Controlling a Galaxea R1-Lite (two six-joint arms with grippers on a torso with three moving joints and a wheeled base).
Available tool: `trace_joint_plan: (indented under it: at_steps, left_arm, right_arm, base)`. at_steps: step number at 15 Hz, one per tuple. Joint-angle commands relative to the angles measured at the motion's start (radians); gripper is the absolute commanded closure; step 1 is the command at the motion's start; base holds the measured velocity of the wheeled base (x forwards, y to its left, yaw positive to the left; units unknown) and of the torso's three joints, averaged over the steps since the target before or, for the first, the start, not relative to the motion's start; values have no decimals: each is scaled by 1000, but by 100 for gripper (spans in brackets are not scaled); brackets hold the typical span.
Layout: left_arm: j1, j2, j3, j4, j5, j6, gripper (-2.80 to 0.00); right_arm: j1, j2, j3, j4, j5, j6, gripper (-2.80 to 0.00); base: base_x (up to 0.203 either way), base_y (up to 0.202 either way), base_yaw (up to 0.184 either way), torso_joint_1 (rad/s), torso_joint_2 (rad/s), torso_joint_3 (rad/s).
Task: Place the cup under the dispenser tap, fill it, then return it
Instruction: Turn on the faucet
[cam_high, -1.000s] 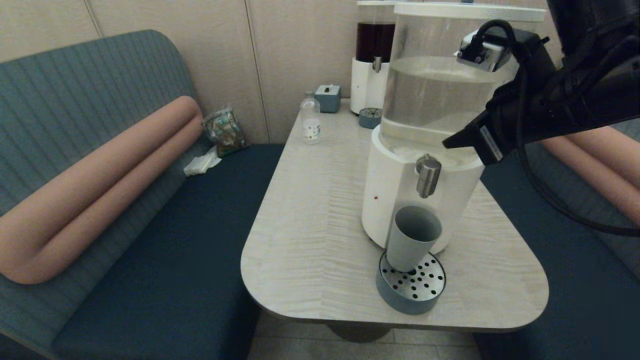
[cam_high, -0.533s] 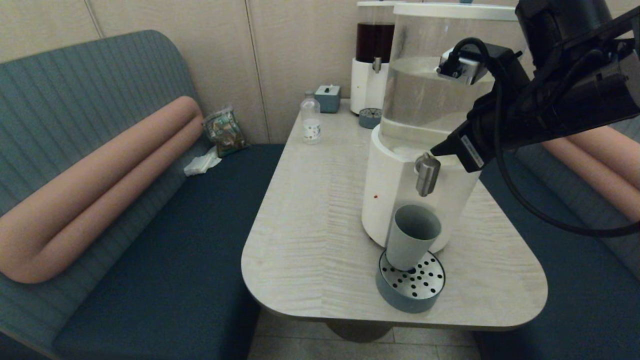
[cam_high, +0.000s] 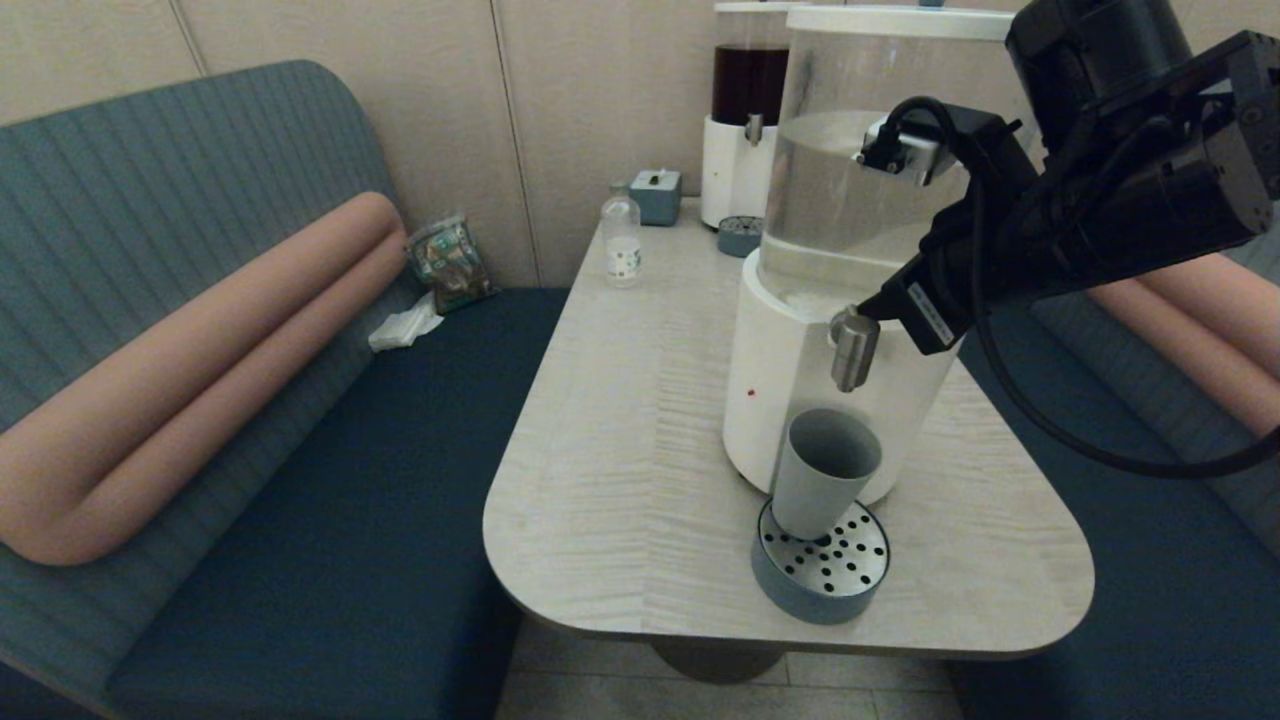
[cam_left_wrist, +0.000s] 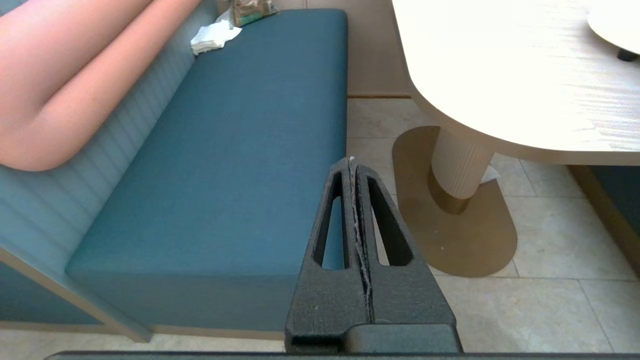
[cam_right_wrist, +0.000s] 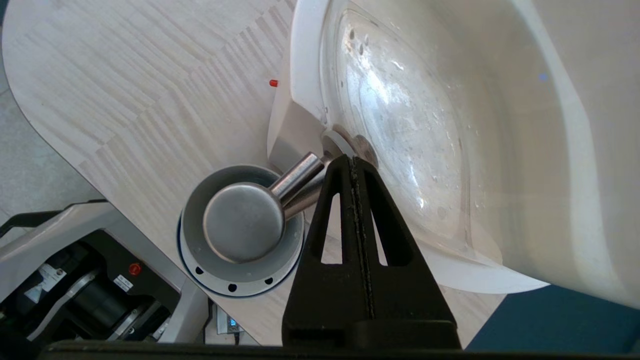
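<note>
The grey-blue cup (cam_high: 824, 473) stands upright on the round perforated drip tray (cam_high: 848, 571), directly under the steel dispenser tap (cam_high: 854, 350) of the big white-based dispenser (cam_high: 790, 380). From above, the tap's round knob (cam_right_wrist: 243, 221) covers most of the cup's mouth (cam_right_wrist: 200, 220). My right gripper (cam_high: 868, 306) is shut and empty, its tip just behind and beside the tap (cam_right_wrist: 298, 175), where the spout meets the tank. My left gripper (cam_left_wrist: 352, 161) is shut with nothing in it, parked low beside the bench, out of the head view.
A second dispenser with dark-red liquid (cam_high: 748, 110), a small clear bottle (cam_high: 621, 240) and a small blue box (cam_high: 655, 195) stand at the table's far end. The teal bench (cam_high: 330, 480) runs along the left. The table's pedestal (cam_left_wrist: 460, 165) stands on tiled floor.
My right arm has swung left and down, bringing its shut tip from beside the tank to right at the tap's knob. The cup has stayed put.
</note>
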Motion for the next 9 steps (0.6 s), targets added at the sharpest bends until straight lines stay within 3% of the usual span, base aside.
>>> trace_joint_plan:
  at_steps: [1,9]
  left_arm:
    - [0,2,0,0,-1,0,0]
    - [0,2,0,0,0,0,0]
  right_arm:
    - [6,4,-1,5,4,-2,0]
    - [16,-8,0,2,47,-1,0]
  base:
    - [0,0,0,0,0,0]
    - [0,0,0,0,0,0]
